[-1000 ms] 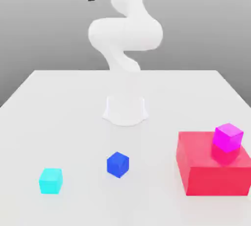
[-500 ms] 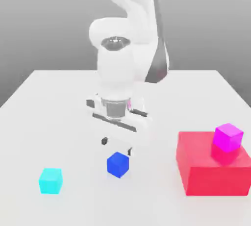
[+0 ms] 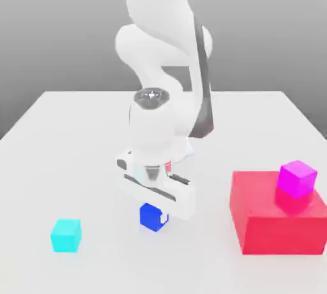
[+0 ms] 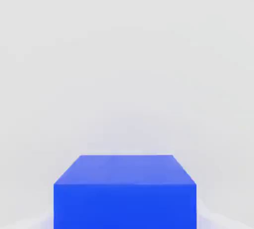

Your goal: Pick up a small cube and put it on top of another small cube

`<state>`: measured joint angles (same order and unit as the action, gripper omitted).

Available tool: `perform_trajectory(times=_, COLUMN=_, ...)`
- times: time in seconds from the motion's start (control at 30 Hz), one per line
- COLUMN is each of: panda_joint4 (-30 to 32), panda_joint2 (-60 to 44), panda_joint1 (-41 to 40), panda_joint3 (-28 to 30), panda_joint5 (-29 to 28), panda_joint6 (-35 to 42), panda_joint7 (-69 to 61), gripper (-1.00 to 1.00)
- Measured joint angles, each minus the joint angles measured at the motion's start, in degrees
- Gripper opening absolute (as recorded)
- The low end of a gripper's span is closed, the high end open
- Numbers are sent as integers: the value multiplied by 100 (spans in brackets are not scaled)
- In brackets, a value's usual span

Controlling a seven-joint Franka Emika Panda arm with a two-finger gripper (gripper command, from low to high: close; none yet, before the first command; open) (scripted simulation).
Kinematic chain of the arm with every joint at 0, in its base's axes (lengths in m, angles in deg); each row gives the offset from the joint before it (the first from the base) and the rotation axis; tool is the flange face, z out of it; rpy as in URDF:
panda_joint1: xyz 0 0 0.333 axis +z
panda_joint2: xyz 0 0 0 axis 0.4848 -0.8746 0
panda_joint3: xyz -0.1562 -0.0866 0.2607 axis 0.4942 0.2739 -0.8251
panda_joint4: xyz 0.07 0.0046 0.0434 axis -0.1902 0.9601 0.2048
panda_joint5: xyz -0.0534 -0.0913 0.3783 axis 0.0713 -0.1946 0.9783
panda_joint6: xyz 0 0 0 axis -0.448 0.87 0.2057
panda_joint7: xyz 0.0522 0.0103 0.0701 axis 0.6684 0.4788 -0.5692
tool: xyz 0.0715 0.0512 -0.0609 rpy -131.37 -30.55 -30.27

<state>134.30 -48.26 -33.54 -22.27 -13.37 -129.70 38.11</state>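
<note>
The small dark blue cube (image 3: 151, 219) rests on the white table (image 3: 64, 133), toward the front middle in the exterior view. My gripper (image 3: 155, 208) has come straight down over it, and the white hand covers the cube's top. It is shut on the cube, which still touches the table. In the hand view the blue cube (image 4: 125, 190) sits very close and centred, with bare table behind it. A cyan cube (image 3: 66, 235) lies at the exterior view's front left. A magenta cube (image 3: 297, 178) sits on top of the red block (image 3: 274, 226) at the right.
The red block is much larger than the cubes and stands at the exterior view's front right. My arm rises from the middle of the table behind the blue cube. Bare table separates the blue cube from the cyan cube and from the red block.
My arm swung down from high above the table to the blue cube. The gripper, wide open half a second ago, has shut on the cube. The cubes and the block have not moved.
</note>
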Motion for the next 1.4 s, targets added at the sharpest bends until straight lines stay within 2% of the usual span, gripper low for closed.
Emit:
perform_trajectory(times=0.23, panda_joint4=162, panda_joint2=1040, panda_joint1=-253, panda_joint3=-269, panda_joint5=126, panda_joint6=867, panda_joint7=-119, gripper=-100)
perform_trajectory(times=0.4, panda_joint4=240, panda_joint2=1750, panda_joint1=-372, panda_joint3=-280, panda_joint5=-99, panda_joint6=1512, panda_joint7=75, gripper=-100)
perform_trajectory(times=0.57, panda_joint4=-658, panda_joint2=1390, panda_joint1=-867, panda_joint3=18, panda_joint5=-471, panda_joint6=2056, panda_joint7=263, gripper=-100)
perform_trajectory(times=0.73, panda_joint4=-1693, panda_joint2=880, panda_joint1=-1284, panda_joint3=213, panda_joint5=-510, panda_joint6=2581, panda_joint7=223, gripper=-100)
perform_trajectory(times=1.2, panda_joint4=-4601, panda_joint2=-581, panda_joint1=-2350, panda_joint3=776, panda_joint5=121, panda_joint6=4045, panda_joint7=-428, gripper=-100)
perform_trajectory(times=1.33, panda_joint4=-4875, panda_joint2=-1295, panda_joint1=-2505, panda_joint3=738, panda_joint5=303, panda_joint6=3611, panda_joint7=-570, gripper=-100)
perform_trajectory(times=1.37, panda_joint4=-4890, panda_joint2=-1423, panda_joint1=-2519, panda_joint3=724, panda_joint5=329, panda_joint6=3500, panda_joint7=-588, gripper=100)
perform_trajectory(times=1.4, panda_joint4=-4890, panda_joint2=-1423, panda_joint1=-2520, panda_joint3=724, panda_joint5=330, panda_joint6=3500, panda_joint7=-589, gripper=100)
